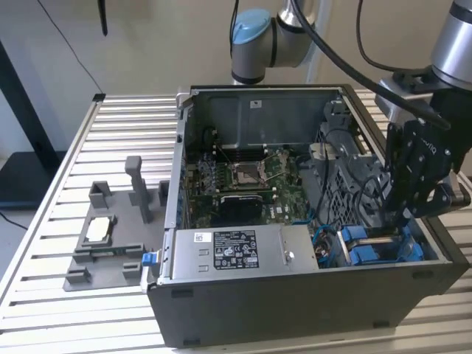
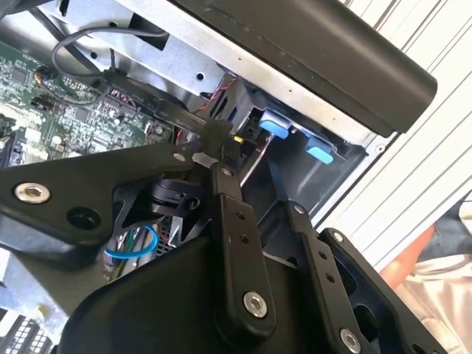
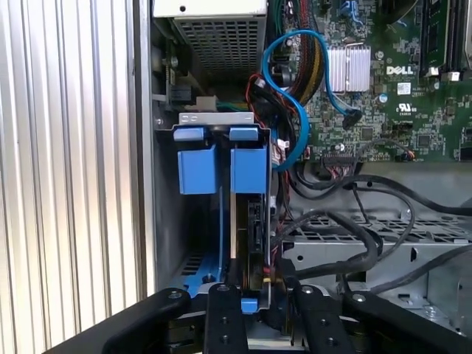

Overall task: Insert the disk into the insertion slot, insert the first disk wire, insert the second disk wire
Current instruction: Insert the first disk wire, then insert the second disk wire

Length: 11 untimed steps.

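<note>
The jaws were closed on the top edge of the disk [image 3: 251, 236], one on each face. The disk stood on edge in the gripper [image 3: 258, 295], partly down in the drive bay. A thin blue strip of its carrier frame ran along one side, and a small blue clip showed between the finger links in the first wrist view.

Just beyond the disk sat two blue tabs [image 3: 221, 168], side by side at the mouth of the bay under a grey metal bracket [image 3: 219, 118]. A blue data cable [image 3: 295, 88] looped close beside the tabs, with red and black leads bunched against it. Thick black cables [image 3: 346, 228] lay across the perforated metal cage [image 3: 383, 236] next to the gripper and passed near the disk's free side. The motherboard [image 3: 398, 96] with its finned heat sink [image 3: 346, 68] lay farther off.

In the exterior view the gripper reached down into the lower right of the open computer case [image 1: 295, 310], close to the case's side wall. The power supply [image 1: 236, 254] filled the front of the case towards the exterior view's left of the bay. The arm [image 1: 254, 37] rose behind the case at the upper middle of the frame. On the slatted table [image 1: 74, 147], at the exterior view's left, stood a grey fixture [image 1: 110, 251] carrying a processor chip [image 1: 99, 230], well apart from the gripper.
</note>
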Each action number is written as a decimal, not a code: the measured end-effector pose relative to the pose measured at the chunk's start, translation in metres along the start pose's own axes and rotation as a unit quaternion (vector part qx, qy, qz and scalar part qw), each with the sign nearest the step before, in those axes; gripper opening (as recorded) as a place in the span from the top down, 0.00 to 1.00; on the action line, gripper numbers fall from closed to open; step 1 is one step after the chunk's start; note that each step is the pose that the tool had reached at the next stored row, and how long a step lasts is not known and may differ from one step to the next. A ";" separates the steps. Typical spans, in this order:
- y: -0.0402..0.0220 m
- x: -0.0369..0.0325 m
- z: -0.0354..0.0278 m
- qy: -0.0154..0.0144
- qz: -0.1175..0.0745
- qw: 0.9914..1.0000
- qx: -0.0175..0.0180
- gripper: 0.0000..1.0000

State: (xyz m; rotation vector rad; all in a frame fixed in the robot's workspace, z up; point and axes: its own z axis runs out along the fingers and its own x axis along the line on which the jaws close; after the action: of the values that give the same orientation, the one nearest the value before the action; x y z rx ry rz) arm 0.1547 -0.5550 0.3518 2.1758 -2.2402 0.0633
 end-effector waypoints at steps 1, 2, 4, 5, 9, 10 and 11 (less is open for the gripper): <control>0.0000 0.0001 -0.0022 0.000 0.000 1.000 0.000 0.67; 0.0000 0.0002 -0.0047 0.000 0.000 1.000 -0.001 0.67; -0.0001 0.0004 -0.0095 0.000 0.000 1.000 -0.001 0.67; -0.0002 0.0005 -0.0119 0.000 0.000 1.000 -0.001 0.67; -0.0003 0.0008 -0.0212 0.000 0.000 1.000 -0.002 0.67; -0.0004 0.0009 -0.0234 0.000 0.000 1.000 -0.002 0.67; -0.0004 0.0010 -0.0253 0.000 0.000 1.000 -0.002 0.67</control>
State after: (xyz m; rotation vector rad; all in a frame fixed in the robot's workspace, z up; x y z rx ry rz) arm 0.1547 -0.5550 0.3771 2.1737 -2.2378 0.0583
